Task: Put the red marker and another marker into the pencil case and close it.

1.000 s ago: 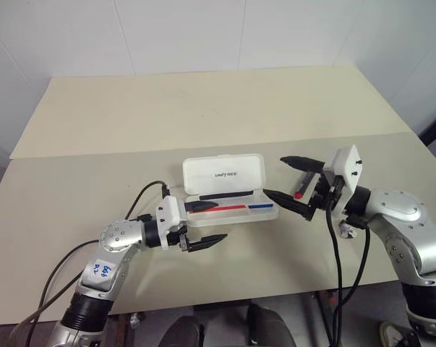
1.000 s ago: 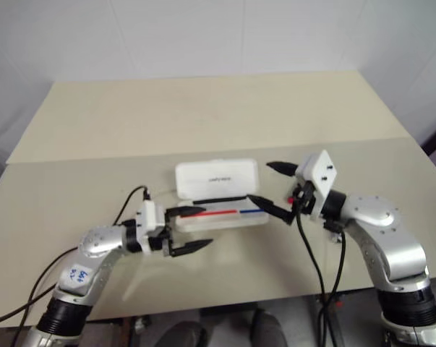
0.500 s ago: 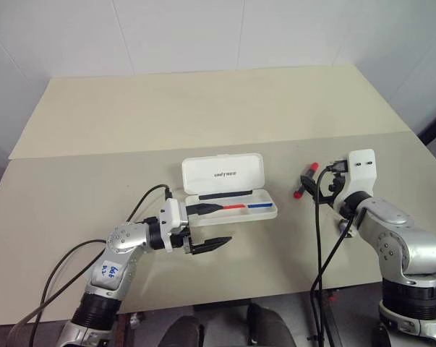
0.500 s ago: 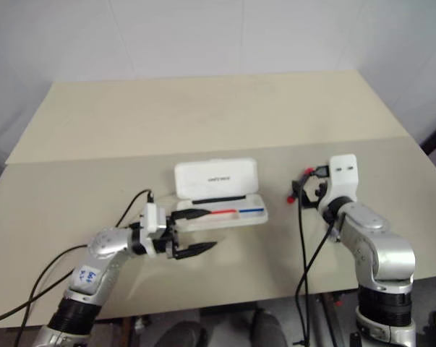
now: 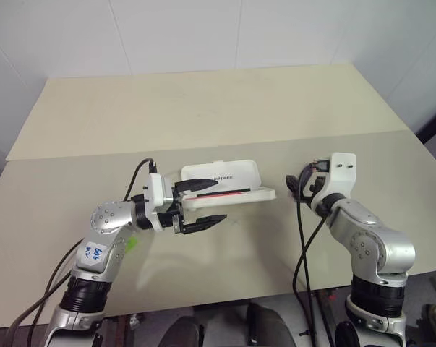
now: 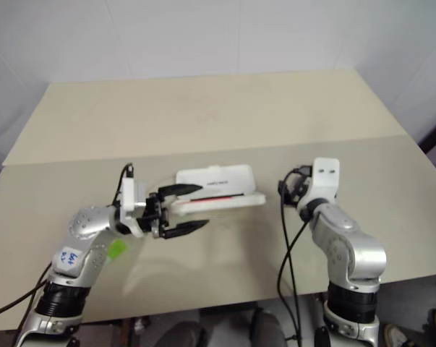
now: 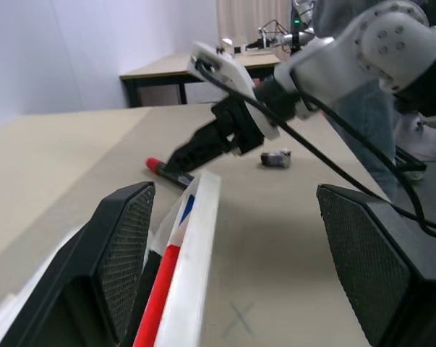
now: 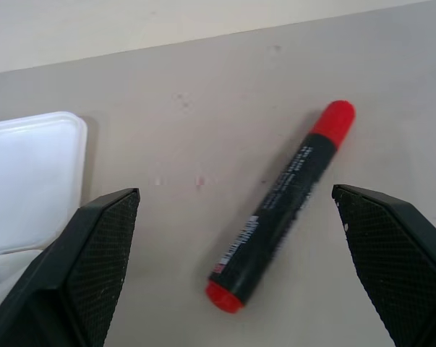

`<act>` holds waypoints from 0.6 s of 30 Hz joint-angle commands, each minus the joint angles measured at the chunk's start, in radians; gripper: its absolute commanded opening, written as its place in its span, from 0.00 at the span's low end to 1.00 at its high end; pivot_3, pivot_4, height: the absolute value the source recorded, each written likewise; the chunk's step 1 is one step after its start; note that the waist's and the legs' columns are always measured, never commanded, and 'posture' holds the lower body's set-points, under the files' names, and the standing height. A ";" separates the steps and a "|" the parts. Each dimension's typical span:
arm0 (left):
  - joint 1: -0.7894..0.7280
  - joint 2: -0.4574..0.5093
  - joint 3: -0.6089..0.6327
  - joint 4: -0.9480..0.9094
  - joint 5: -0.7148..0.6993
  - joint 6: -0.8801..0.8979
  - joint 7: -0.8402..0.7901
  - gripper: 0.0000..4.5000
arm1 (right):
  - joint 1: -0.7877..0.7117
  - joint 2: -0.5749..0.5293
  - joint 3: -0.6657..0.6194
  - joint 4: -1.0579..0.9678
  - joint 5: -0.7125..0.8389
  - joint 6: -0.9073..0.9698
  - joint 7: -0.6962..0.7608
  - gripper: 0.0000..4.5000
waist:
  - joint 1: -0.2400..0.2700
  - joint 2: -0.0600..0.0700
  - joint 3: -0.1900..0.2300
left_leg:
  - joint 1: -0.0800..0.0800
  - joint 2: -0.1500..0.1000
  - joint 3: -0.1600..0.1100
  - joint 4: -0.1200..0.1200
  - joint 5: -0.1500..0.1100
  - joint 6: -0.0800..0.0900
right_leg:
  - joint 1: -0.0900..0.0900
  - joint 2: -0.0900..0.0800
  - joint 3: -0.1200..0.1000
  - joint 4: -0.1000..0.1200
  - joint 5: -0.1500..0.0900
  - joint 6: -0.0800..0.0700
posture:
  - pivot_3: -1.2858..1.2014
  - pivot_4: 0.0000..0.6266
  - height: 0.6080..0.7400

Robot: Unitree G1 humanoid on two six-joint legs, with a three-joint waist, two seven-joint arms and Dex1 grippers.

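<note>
Your left tool [image 5: 202, 203] has its two black fingers spread wide, one over the near end of the flat white hard-plastic pencil case [image 5: 232, 182] and one below it. You can see the case's edge running between the fingers in the left wrist view, but whether either finger presses on it cannot be told. The case stands open on the beige worktop [image 5: 203, 108], its lid [image 6: 216, 176] bearing small dark lettering. A thin red stick [image 7: 162, 307] and a thin blue stick [image 7: 189, 207] lie in the tray.

Your right tool [image 8: 232, 238] is also wide open and holds nothing. It points down at the short marker with a black barrel and red ends [image 8: 281, 206], which lies flat on the worktop between the two fingers without touching either. That marker sits just off the case's right end, outside it; a rounded white corner of the case [image 8: 30, 177] shows beside it in the right wrist view.

A pale lime-green object [image 6: 116, 249] peeks out beside your left forearm on the worktop; too little shows to say what it is.

A small dark item [image 7: 277, 158] lies on the worktop beneath the right arm.
</note>
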 commanded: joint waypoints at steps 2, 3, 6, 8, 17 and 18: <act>-0.021 0.035 0.043 -0.068 -0.035 0.024 0.012 0.85 | -0.015 0.003 0.012 -0.037 -0.035 -0.004 -0.030 1.00 | -0.002 0.000 0.000 | 0.000 0.000 0.000 -0.001 0.000 0.000 | -0.001 0.000 0.000 0.001 0.000 0.000 | 0.52 0.24 1.00; -0.023 0.045 0.050 -0.074 -0.039 0.031 0.013 0.85 | -0.015 0.003 0.017 -0.034 -0.044 -0.005 -0.036 1.00 | -0.004 0.000 0.000 | 0.000 0.000 0.000 -0.001 0.000 0.000 | -0.002 0.000 0.000 0.001 0.000 0.000 | 0.52 0.24 1.00; -0.031 0.068 0.067 -0.087 -0.048 0.050 0.018 0.85 | -0.017 0.012 0.028 -0.023 -0.068 -0.015 -0.053 1.00 | -0.009 0.000 0.000 | 0.000 0.000 0.000 -0.001 0.000 0.000 | -0.002 0.001 -0.001 0.001 0.000 0.000 | 0.52 0.24 1.00; -0.035 0.075 0.073 -0.091 -0.050 0.058 0.020 0.85 | -0.019 0.019 0.031 -0.019 -0.077 -0.019 -0.057 1.00 | -0.013 0.000 0.000 | 0.000 0.000 0.001 -0.001 0.000 0.000 | -0.002 0.001 -0.001 0.001 0.000 0.000 | 0.52 0.24 1.00; -0.052 0.097 0.090 -0.110 -0.052 0.081 0.032 0.85 | -0.037 0.103 0.096 0.026 -0.121 -0.047 -0.078 1.00 | -0.026 0.000 0.000 | 0.000 0.001 0.001 -0.001 0.000 0.000 | -0.002 0.003 0.000 0.001 0.001 -0.001 | 0.52 0.24 1.00; -0.052 0.098 0.089 -0.115 -0.051 0.084 0.033 0.85 | -0.040 0.115 0.104 0.038 -0.127 -0.055 -0.080 1.00 | -0.026 0.000 0.000 | 0.000 0.001 0.001 -0.001 0.000 0.000 | -0.002 0.004 0.000 0.001 0.001 -0.001 | 0.52 0.24 1.00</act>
